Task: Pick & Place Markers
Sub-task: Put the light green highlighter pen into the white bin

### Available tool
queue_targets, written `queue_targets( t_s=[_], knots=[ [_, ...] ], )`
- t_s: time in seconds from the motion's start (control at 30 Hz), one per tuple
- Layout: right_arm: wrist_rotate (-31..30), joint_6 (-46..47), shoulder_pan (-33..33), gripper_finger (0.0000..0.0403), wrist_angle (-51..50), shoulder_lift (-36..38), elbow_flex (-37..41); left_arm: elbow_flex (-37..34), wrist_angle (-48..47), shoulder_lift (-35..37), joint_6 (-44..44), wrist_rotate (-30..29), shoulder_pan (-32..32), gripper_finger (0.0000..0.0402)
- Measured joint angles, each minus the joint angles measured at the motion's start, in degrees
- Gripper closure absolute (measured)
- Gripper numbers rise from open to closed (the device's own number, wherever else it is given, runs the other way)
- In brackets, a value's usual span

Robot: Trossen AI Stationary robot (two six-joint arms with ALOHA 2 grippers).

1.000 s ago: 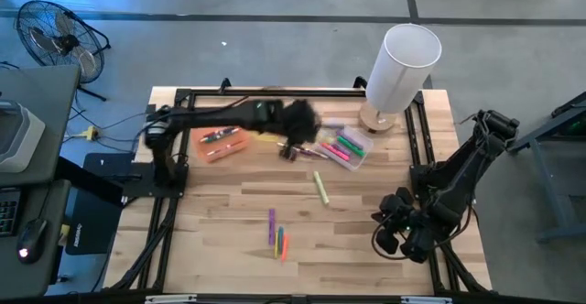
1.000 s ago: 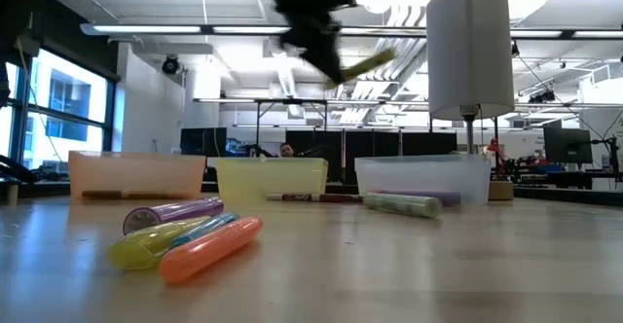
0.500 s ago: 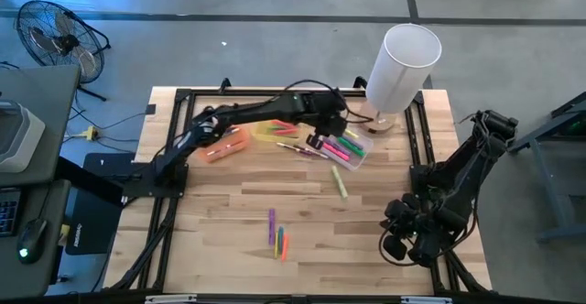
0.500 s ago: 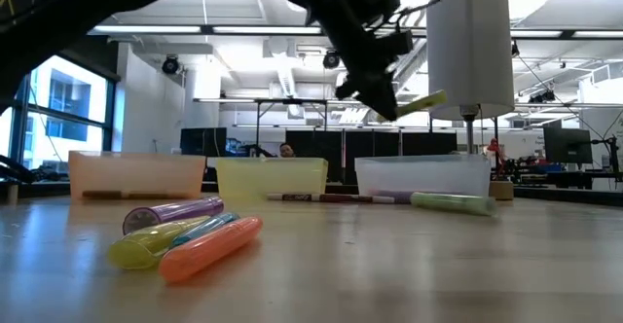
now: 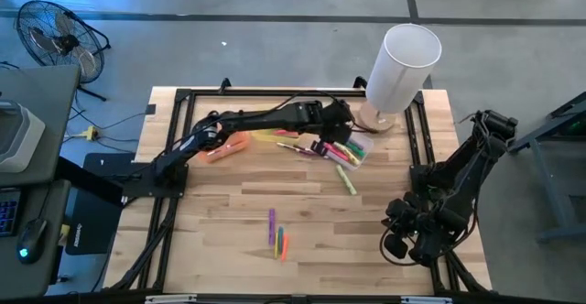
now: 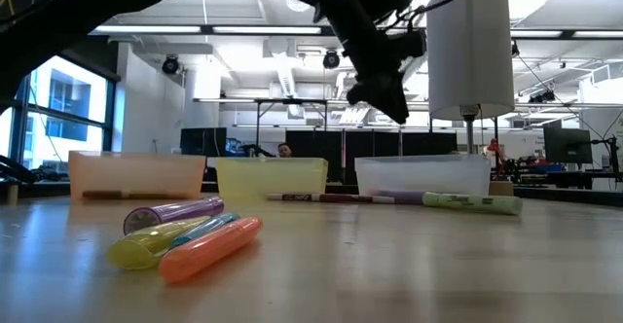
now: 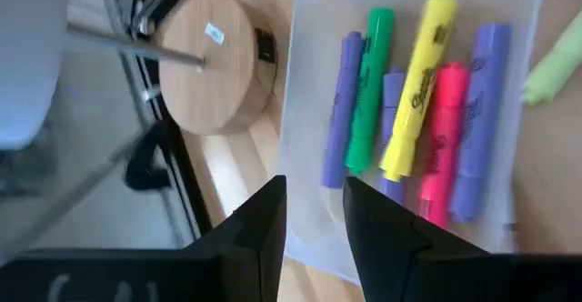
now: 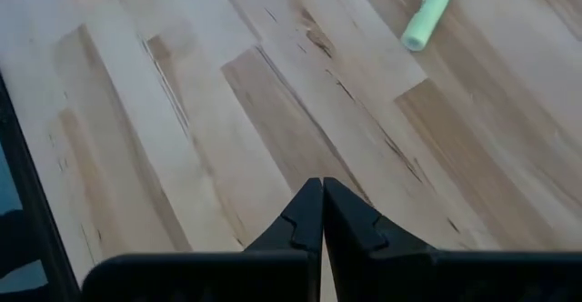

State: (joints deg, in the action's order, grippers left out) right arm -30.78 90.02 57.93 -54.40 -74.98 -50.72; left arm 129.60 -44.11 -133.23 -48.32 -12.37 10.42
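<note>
While my left gripper (image 5: 331,132) hangs over the clear bin (image 5: 359,157) at the back of the table, its fingers (image 7: 259,234) stand apart with nothing between them; I see only bin wall and markers through the gap. In that bin lie the markers (image 7: 414,111) already sorted: 1 green, 1 yellow, 1 pink and several purple, side by side, long axes roughly parallel.

What I judge matters next is the pale green marker (image 5: 348,181) on the bare wood. It lies just beside the clear bin on the side nearer the table's front, outside it, not in it. From my left gripper it sits toward the front and a little toward my right arm. Its long axis runs on a slant, 1 end pointing back toward the bin, the other toward the front right. To take it I would, I think, need to turn my fingers across that slant.

My right gripper (image 5: 396,245) waits near the front right corner, fingers pressed together and holding nothing. It sees the same marker ahead of it, yet my left is the nearer.

Farther forward, near the table's middle front, lies a cluster of 4 loose markers (image 5: 276,232), purple, yellow, blue and orange, well apart from both grippers.
</note>
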Motion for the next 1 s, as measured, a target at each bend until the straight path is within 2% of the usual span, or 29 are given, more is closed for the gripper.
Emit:
queue_targets(
  t_s=[0.17,0.23,0.37,0.47,0.6,0.83,1.0],
  knots=[
    [-1.69,-0.21,0.53,0.0403,-0.89,0.00,0.00,5.65,-8.96,3.30,15.65,-0.84,-0.78,0.0317],
    [-1.91,-0.31,0.63,0.0403,-1.06,0.00,0.00,4.76,-13.18,5.56,22.57,-1.23,-1.28,0.0337],
    [-1.84,-0.47,0.63,0.0403,-1.51,0.00,0.00,4.63,-19.45,7.59,33.08,4.72,-3.04,0.0391],
    [-1.41,-0.48,0.61,0.0403,-1.70,0.04,0.00,4.67,-23.98,8.72,39.59,7.62,-5.72,0.0391],
    [-0.36,-0.48,0.63,0.0402,-1.19,0.04,0.00,4.17,-31.41,8.51,43.11,5.32,-11.34,0.0398],
    [-0.49,-0.50,0.61,0.0402,1.32,0.07,0.00,-7.74,-24.70,9.23,46.89,3.33,-20.39,0.0400],
    [-0.85,-0.50,-0.60,0.0402,2.90,0.07,0.00,-22.09,-18.80,13.61,50.64,3.80,-24.17,0.0401]
  ],
)
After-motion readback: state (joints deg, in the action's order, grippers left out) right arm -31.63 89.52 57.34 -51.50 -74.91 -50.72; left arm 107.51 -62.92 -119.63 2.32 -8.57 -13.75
